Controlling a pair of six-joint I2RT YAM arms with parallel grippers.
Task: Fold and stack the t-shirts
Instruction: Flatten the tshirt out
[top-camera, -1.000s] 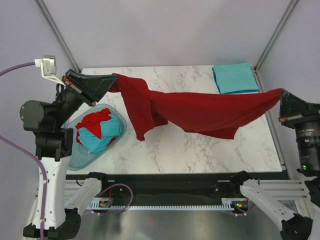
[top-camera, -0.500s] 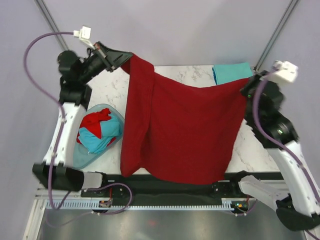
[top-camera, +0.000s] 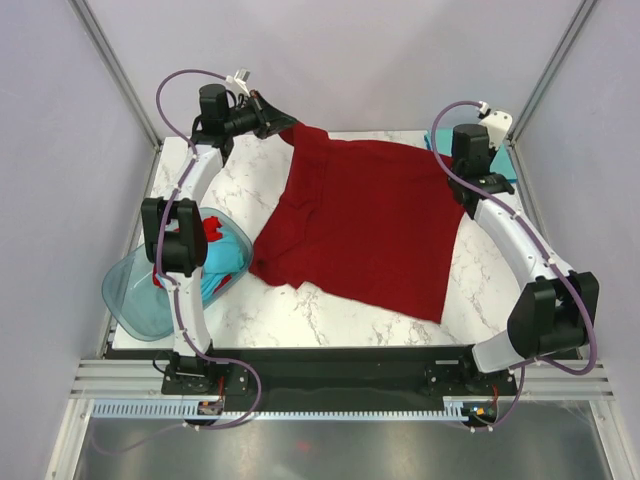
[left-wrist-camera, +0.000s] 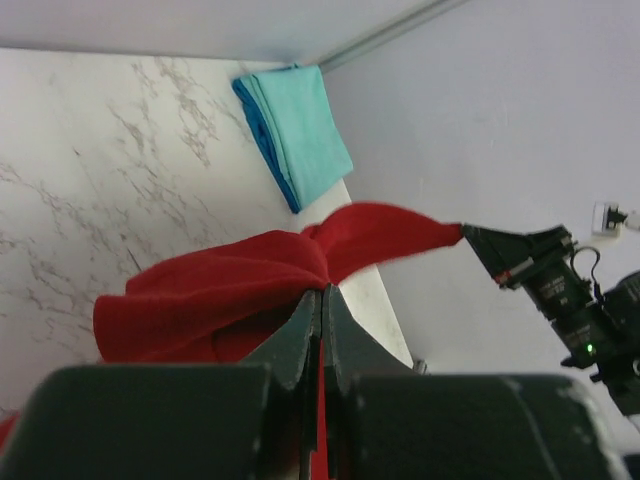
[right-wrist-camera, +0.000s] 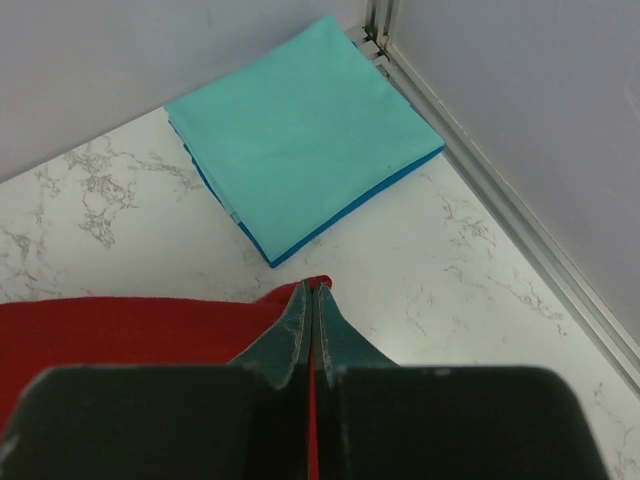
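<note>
A dark red t-shirt (top-camera: 365, 220) lies spread across the marble table, its far edge held up by both grippers. My left gripper (top-camera: 290, 128) is shut on its far left corner; in the left wrist view the red t-shirt (left-wrist-camera: 230, 300) bunches at the closed gripper (left-wrist-camera: 322, 292). My right gripper (top-camera: 462, 175) is shut on the far right corner, and the red t-shirt (right-wrist-camera: 120, 330) runs left from the closed gripper (right-wrist-camera: 311, 288). Folded teal t-shirts (right-wrist-camera: 300, 130) are stacked at the far right corner and also show in the left wrist view (left-wrist-camera: 300, 125).
A translucent blue-green basin (top-camera: 130, 295) at the table's left edge holds crumpled red and teal t-shirts (top-camera: 215, 265). Frame posts rise at the far corners. Bare marble (top-camera: 330, 320) shows at the front of the table.
Both arms have come down and moved inward, carrying the red t-shirt from a hanging stretch down onto the table, where it now lies spread.
</note>
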